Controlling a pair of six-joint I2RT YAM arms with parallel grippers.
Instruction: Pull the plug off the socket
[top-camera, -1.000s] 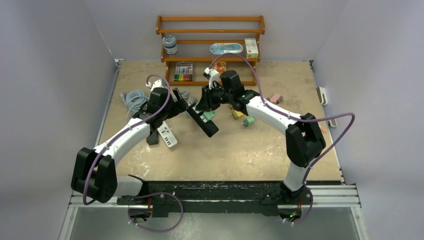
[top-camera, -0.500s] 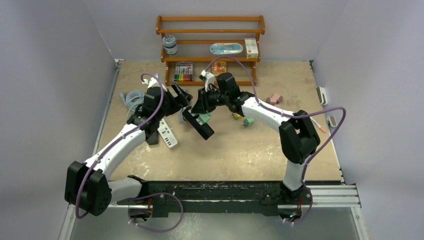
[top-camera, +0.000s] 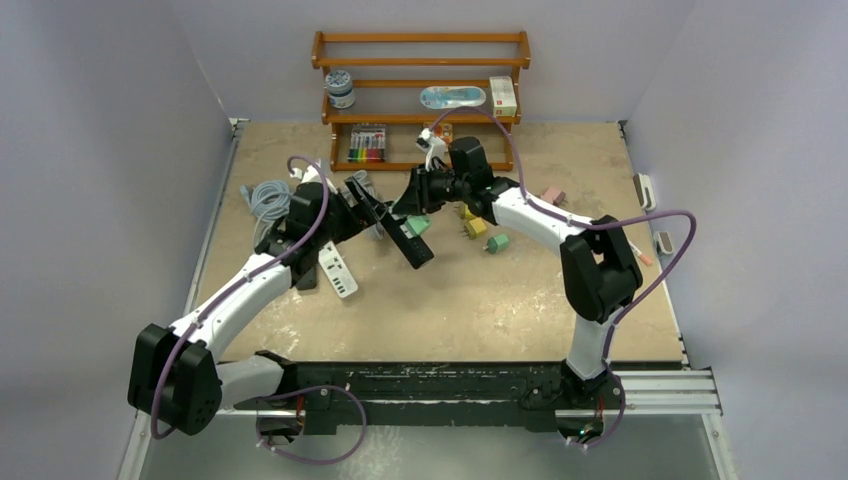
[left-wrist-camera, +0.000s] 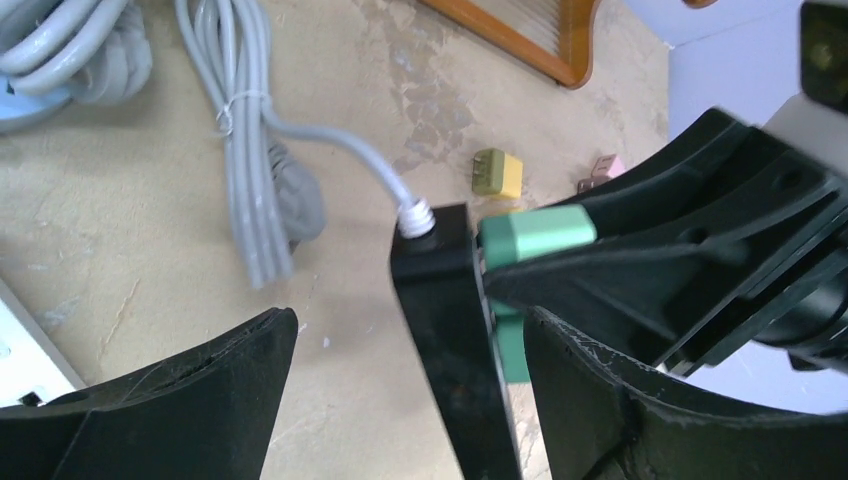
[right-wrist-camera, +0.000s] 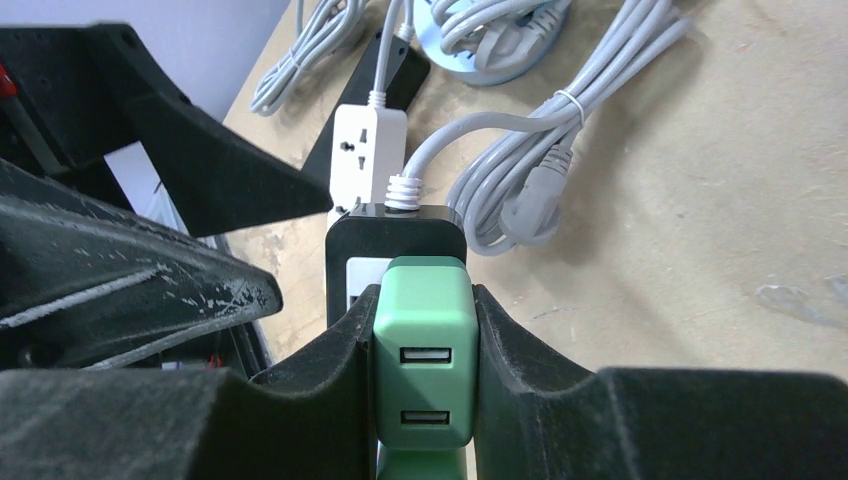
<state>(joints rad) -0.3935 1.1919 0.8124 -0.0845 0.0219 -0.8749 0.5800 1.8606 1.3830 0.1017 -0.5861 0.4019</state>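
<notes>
A black socket strip (top-camera: 398, 236) is held tilted off the table, with a grey cord at its far end. A green two-port USB plug (right-wrist-camera: 422, 360) sits against the strip's face (right-wrist-camera: 395, 235). My right gripper (right-wrist-camera: 422, 345) is shut on this plug (top-camera: 420, 226), one finger on each side. My left gripper (left-wrist-camera: 410, 325) is open and straddles the strip (left-wrist-camera: 450, 320). Its right finger (left-wrist-camera: 620, 400) is close beside the strip and the plug (left-wrist-camera: 535, 232). Its left finger (left-wrist-camera: 150, 400) stands well apart from it.
A white power strip (top-camera: 335, 270) lies left of the black one, by coiled grey cables (top-camera: 268, 195). Loose yellow (top-camera: 475, 228), green (top-camera: 496, 243) and pink (top-camera: 550, 195) plugs lie to the right. A wooden shelf (top-camera: 420, 62) stands at the back.
My left gripper has come in from the left and now has its open fingers around the black strip. The right gripper has kept its hold on the green plug, shifting slightly with the strip.
</notes>
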